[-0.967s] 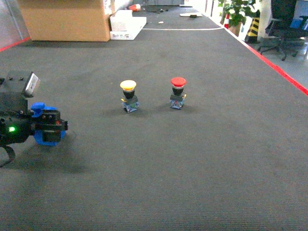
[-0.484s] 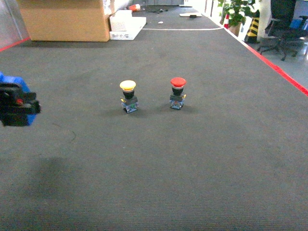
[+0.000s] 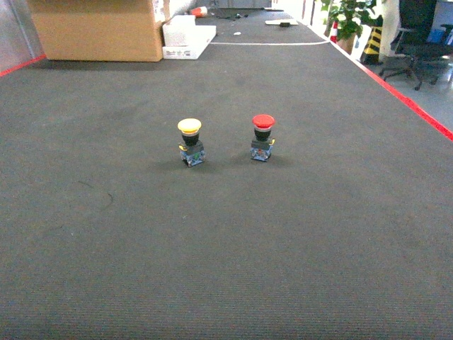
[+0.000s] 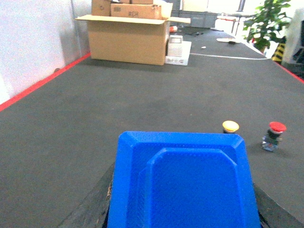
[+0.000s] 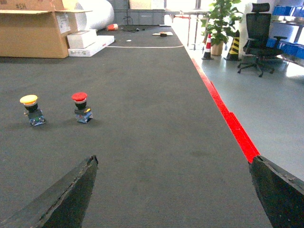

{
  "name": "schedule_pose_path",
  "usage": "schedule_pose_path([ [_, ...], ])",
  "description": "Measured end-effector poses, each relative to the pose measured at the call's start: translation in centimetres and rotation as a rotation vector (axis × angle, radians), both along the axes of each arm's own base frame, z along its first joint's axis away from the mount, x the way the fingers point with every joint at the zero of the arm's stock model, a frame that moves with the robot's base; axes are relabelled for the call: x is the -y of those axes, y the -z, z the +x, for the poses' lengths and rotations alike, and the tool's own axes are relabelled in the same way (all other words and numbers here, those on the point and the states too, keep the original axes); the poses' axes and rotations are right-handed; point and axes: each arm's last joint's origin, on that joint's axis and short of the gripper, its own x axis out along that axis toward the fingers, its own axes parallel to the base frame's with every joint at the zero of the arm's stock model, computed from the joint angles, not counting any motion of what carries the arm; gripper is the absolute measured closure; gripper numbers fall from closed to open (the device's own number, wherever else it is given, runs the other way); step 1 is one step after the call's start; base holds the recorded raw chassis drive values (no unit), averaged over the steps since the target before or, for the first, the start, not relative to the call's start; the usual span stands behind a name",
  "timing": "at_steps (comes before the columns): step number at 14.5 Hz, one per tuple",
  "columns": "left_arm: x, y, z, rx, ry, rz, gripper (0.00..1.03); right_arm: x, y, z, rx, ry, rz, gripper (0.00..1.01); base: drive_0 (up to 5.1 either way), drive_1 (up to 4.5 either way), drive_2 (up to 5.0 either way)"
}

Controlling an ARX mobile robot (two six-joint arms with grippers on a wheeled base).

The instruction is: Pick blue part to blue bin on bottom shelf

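Blue part [image 4: 183, 183]: glossy blue plastic piece, flat face with chamfered corners and a raised inner panel, fills the lower middle of the left wrist view, held between the dark jaws at its lower edges. It sits nearer the camera than the yellow button [image 4: 231, 126], partly covering its base.

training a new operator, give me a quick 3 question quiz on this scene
1. True or false: the left gripper holds the blue part.
2. Which button stands nearer the cardboard box in the head view? A) the yellow button B) the red button
3. Fill in: in the head view, the number of arms showing is ____.

Key: 1 true, the blue part fills the space between the jaws in the left wrist view. 2 A. 3 none.
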Motion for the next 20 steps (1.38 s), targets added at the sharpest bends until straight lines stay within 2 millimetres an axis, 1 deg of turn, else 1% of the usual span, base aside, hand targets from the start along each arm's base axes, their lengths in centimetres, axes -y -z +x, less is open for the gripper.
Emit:
schedule_pose_path([
  [1,0.10,-0.15,-0.26,0.020,0.014,-0.022,0.60,0.00,0.00,0.00,0.000,0.000,0.000,0.03,0.0,0.00,0.0],
  [4,-0.30,0.09,-0.12,-0.007,-0.024,-0.048,0.60,0.00,0.00,0.00,0.000,0.000,0.000,0.03,0.0,0.00,0.0],
  [13,-0.30,0.09,-0.14,-0.006,-0.021,-0.051,0.60,0.00,0.00,0.00,0.000,0.000,0.000,0.03,0.0,0.00,0.0],
  [18,-0.28,0.13,-0.09,-0.010,-0.020,-0.050,0.60,0.00,0.00,0.00,0.000,0.000,0.000,0.03,0.1,-3.92,4.1],
  [20,-0.29,0.13,-0.12,-0.010,-0.021,-0.050,0.60,0.00,-0.02,0.00,0.002,0.000,0.000,0.03,0.0,-1.06,1.0],
])
